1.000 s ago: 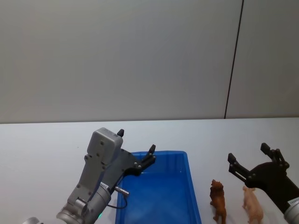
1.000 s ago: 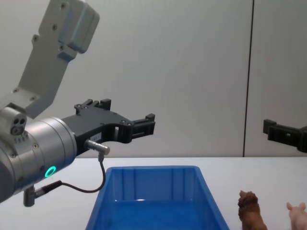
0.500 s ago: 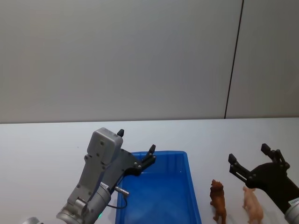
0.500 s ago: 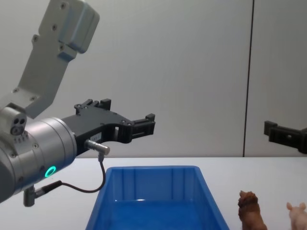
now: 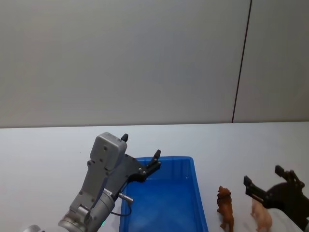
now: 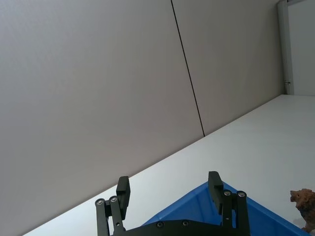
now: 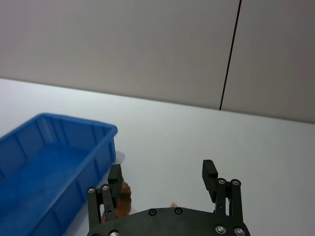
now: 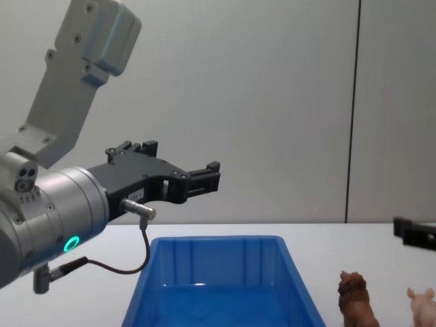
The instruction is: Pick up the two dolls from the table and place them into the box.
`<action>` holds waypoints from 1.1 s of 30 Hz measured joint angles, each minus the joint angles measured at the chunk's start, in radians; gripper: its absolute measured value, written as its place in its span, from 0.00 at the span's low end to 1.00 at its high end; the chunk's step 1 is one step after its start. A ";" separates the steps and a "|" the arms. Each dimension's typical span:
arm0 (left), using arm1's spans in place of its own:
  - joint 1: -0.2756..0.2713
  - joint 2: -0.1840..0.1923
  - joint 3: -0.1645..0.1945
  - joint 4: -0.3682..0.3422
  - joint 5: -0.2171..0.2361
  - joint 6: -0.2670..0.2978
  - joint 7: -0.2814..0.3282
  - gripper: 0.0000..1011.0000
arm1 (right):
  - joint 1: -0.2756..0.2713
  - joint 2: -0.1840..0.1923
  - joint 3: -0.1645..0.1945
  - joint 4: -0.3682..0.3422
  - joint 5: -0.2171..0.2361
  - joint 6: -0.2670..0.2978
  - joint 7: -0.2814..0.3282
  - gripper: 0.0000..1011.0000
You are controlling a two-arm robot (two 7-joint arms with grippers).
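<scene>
The brown lion doll [image 5: 225,208] stands on the white table [image 5: 231,145] just right of the blue box [image 5: 164,198], with the pink pig doll [image 5: 261,215] beside it on the far side from the box. My right gripper [image 5: 263,175] hovers open above and just behind the pig; its wrist view shows the lion [image 7: 124,194] partly behind one finger [image 7: 115,176] and the box [image 7: 49,162] to one side. My left gripper [image 5: 141,146] hangs open over the box's back left corner. The chest view shows the lion [image 8: 355,300], the pig [image 8: 422,303] and the box [image 8: 218,286].
A grey wall with a dark vertical seam [image 5: 241,63] runs behind the table. Bare white tabletop stretches behind the box and to the right of the dolls. Nothing lies inside the box.
My right gripper has dropped lower and shifted right, closer to the pig. The left arm, the dolls and the box have not moved.
</scene>
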 joint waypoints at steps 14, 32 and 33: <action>0.000 0.000 0.000 0.000 0.000 0.000 0.000 0.99 | -0.029 0.042 0.015 0.031 0.013 0.101 0.066 0.99; 0.000 0.000 0.000 0.000 0.000 0.000 0.000 0.99 | 0.009 0.007 -0.014 0.138 -0.010 0.174 0.095 0.94; 0.000 0.000 0.000 0.000 0.000 0.000 0.000 0.99 | 0.013 0.003 -0.016 0.147 -0.011 0.177 0.093 0.90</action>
